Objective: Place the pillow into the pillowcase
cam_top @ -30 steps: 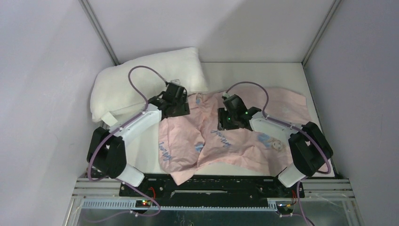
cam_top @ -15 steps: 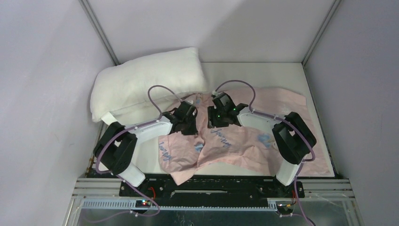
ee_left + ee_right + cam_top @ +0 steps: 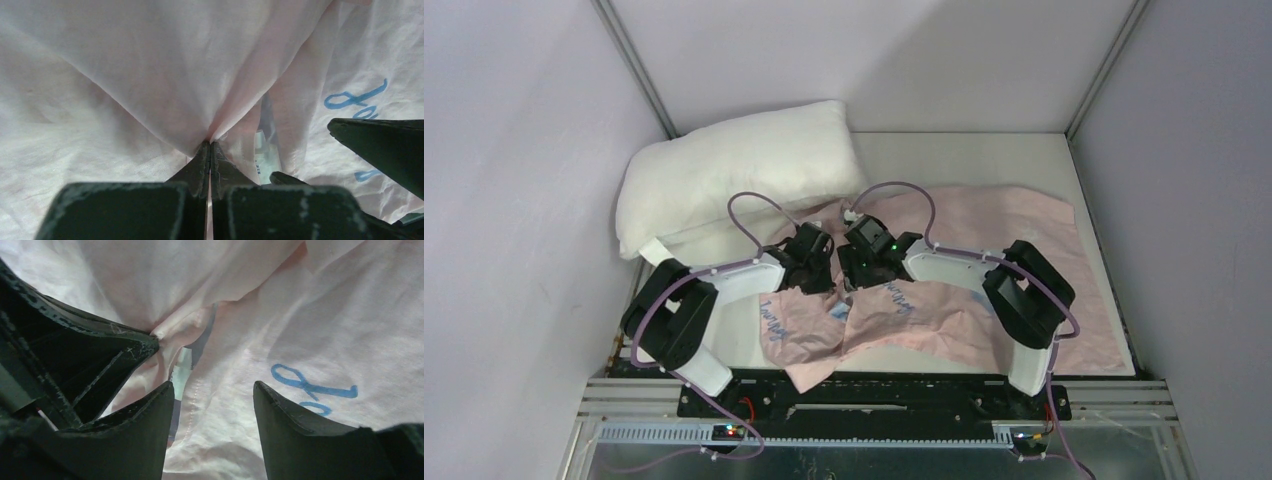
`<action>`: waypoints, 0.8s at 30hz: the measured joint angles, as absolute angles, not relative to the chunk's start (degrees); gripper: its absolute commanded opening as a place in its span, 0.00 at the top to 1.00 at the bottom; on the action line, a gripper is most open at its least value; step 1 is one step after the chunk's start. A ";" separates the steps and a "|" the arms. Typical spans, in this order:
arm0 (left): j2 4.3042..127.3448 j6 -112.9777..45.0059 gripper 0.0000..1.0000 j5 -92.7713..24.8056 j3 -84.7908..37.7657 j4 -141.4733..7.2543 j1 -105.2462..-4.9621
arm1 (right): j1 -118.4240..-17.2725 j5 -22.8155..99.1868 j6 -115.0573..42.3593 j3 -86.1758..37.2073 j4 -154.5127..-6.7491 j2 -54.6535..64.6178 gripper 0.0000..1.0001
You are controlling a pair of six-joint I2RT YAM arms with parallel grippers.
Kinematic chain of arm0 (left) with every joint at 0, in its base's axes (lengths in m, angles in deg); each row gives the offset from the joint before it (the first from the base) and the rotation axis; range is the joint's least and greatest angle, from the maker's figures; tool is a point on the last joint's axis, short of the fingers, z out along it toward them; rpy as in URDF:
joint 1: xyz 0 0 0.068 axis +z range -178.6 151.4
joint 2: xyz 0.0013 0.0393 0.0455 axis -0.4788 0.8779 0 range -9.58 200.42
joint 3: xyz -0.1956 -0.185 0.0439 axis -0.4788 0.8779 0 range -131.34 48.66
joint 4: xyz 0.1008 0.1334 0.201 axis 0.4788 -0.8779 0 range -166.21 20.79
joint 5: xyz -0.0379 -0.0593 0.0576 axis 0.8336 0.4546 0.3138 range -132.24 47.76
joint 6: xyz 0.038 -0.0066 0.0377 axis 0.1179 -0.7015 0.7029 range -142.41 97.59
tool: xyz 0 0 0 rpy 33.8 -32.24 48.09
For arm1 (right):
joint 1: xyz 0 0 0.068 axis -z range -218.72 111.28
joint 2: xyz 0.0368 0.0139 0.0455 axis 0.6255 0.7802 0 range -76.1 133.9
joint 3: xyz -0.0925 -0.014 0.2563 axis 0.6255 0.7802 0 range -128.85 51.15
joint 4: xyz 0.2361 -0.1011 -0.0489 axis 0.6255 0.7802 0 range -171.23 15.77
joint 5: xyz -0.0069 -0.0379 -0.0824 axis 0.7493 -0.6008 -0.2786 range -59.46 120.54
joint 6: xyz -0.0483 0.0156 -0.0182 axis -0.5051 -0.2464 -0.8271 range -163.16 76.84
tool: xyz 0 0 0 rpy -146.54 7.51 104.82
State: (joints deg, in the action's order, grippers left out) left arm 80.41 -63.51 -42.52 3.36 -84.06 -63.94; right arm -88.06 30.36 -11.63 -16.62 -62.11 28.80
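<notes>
In the top view I am seeing the pillow (image 3: 734, 165) lying in the far-left corner of the desk (image 3: 984, 155), against the left wall and apart from both arms. The pillowcase (image 3: 994, 215) is lying crumpled, pink side up, across the middle and right of the desk, reaching its near edge. Both arms are meeting over the pillowcase's middle, just beside each other, but this view is not resolving their fingers.

The left wrist view is supplying that detail: the left pincer (image 3: 210, 146) is pinching a raised fold of the pillowcase between fully closed tips. The right wrist view is showing the right pincer (image 3: 213, 390) standing moderately wide over fabric bearing blue lettering (image 3: 312, 390), clamping nothing.
</notes>
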 measured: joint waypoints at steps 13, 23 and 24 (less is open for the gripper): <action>80.41 -61.98 1.00 -41.91 3.16 -84.35 -64.22 | -88.02 19.69 -11.70 -16.36 -53.35 25.57 1.00; 77.73 -57.85 1.00 -41.36 -3.42 -90.99 -70.06 | -88.15 11.82 -6.78 -7.15 -49.22 -0.33 1.00; 77.22 -57.76 1.00 -41.38 -3.48 -91.10 -70.38 | -88.13 11.17 -6.08 -5.23 -48.67 -2.28 1.00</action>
